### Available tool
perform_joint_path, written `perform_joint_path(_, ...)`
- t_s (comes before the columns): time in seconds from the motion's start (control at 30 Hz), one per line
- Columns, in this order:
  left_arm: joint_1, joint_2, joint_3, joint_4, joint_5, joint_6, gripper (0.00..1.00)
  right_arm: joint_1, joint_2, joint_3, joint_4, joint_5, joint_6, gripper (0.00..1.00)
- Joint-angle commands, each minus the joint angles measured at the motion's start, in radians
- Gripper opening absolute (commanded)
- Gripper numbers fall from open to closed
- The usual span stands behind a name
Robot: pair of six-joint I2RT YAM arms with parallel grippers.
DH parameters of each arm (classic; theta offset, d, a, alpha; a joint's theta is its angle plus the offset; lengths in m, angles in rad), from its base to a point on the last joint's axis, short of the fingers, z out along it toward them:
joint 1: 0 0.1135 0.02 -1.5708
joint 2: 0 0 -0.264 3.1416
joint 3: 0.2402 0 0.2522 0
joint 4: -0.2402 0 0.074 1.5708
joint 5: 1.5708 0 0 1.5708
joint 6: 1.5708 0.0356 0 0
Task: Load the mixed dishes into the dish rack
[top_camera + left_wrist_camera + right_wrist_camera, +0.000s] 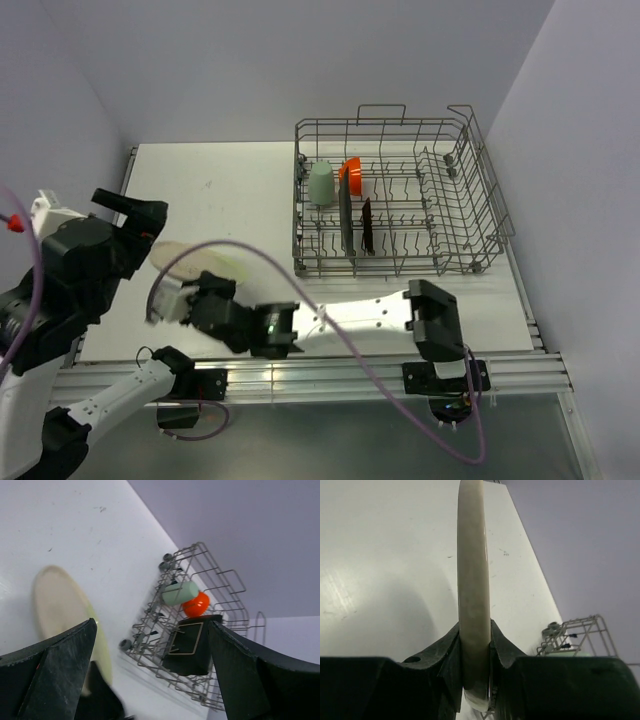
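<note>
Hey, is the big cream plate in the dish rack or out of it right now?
Out. The right gripper clamps the cream plate by its rim in its jaws, over the table, left of the dish rack.

Cream plate [200, 262] held edgewise; cup [320, 183], bowl [351, 175], black plate [346, 215], second dark plate [367, 226] racked.

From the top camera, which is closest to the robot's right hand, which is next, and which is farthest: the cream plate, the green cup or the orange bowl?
1. The cream plate: held by its rim in the right gripper, left of the dish rack.
2. The green cup: at the rack's left end.
3. The orange bowl: in the rack, just right of the cup.
</note>
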Motion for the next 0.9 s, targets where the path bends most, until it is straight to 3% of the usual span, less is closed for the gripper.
perform_joint_path(0.0, 0.001, 0.033, -0.033, 0.053, -0.018, 0.022, 0.99, -0.128, -0.209, 0.139, -0.134, -0.023, 0.246, 0.0)
perform_joint_path(0.27, 0.001, -0.057, -0.122, 0.141, -0.044, 0.076, 0.99, -0.329, -0.435, 0.222, -0.32, -0.106, 0.57, 0.0)
perform_joint_path(0.4, 0.001, -0.151, -0.275, 0.31, 0.002, 0.11, 0.98, -0.403, -0.585, 0.216, -0.375, -0.034, 0.697, 0.0)
perform_joint_path(0.53, 0.001, -0.117, -0.334, 0.333, 0.065, 0.116, 0.98, -0.453, -0.741, 0.135, -0.388, 0.107, 0.793, 0.0)
perform_joint_path(0.67, 0.001, -0.094, -0.397, 0.381, 0.169, 0.119, 0.96, -0.524, -0.847, 0.096, -0.461, 0.135, 0.876, 0.0)
perform_joint_path(0.87, 0.001, -0.137, -0.518, 0.435, 0.235, 0.08, 0.94, -0.692, -0.921, -0.016, -0.589, -0.016, 0.98, 0.0)
